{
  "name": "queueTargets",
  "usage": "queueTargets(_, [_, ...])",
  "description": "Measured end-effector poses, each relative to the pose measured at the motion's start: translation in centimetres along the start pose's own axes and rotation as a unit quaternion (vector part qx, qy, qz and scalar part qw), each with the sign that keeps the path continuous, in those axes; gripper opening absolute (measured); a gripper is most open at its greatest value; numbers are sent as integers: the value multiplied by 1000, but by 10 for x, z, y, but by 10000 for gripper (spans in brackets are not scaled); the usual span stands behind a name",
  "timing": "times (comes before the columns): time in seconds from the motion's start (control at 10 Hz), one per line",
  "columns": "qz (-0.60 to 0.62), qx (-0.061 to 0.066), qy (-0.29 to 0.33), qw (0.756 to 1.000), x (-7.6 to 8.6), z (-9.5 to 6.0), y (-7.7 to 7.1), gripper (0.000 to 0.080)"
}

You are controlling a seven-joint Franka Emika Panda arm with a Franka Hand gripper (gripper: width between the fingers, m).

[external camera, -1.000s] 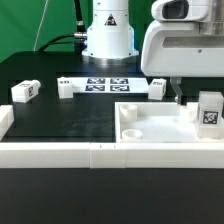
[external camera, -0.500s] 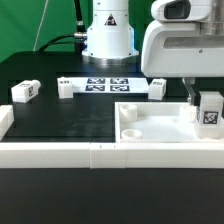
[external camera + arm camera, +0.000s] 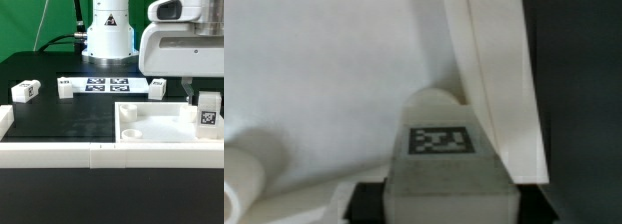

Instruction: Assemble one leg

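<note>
gripper (image 3: 197, 100) | clamped on the leg (image 3: 208, 113) | leg upright over square panel (image 3: 150, 124) | bench's front right corner

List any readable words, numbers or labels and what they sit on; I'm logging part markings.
No words or numbers can be read.
The leg in the gripper: a black-and-white square tag, a pattern only.
The marker board: several such tags, no text.
The block at the exterior view's left: tag too small to make out.

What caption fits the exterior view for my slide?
End effector gripping a chunky white plastic tagged leg standing on the large flat white square panel.
</note>
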State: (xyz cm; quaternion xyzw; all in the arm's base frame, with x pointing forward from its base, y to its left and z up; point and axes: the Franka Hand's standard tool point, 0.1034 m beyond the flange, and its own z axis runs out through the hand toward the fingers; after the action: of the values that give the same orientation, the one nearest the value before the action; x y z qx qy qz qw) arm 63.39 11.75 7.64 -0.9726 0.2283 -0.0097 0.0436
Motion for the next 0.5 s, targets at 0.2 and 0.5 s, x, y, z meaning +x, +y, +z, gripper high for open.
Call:
queueTargets(0.2, [120,3,-1,993,0,0,0,291])
queueTargets(0.5, [308,3,-2,951,-3,1,-3,292])
